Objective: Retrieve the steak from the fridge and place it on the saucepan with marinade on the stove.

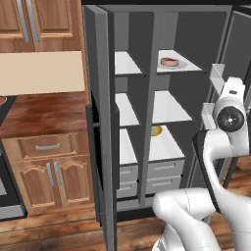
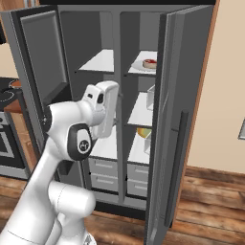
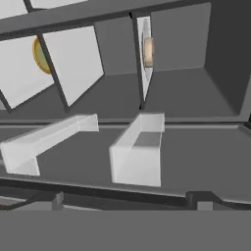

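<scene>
Looking from the left base view, the fridge (image 1: 147,29) is standing with both doors swung wide, and the steak (image 1: 169,62) is sitting on a white plate (image 1: 182,64) on the top right shelf, near the front edge. Two columns of three white shelves are showing, with four grey drawers (image 1: 165,169) below. A yellowish round item (image 1: 156,130) is lying on the third right shelf. Wooden cabinets (image 1: 46,171) are lining the left side, and the arm (image 1: 230,117) is rising at right, in front of the open right door.

Switching to the right base view, the steak (image 2: 150,63) is showing again on the top shelf, while the right door (image 2: 179,119) is hiding much of that column. A corner of the stove (image 2: 7,95) is peeking in at far left. The hand (image 2: 105,110) is hovering before the middle shelves with free room around it.

Turning to the hand view, two clear door bins (image 3: 137,157) are sitting side by side, close up. The gripper's fingers are standing fully apart, holding nothing.
</scene>
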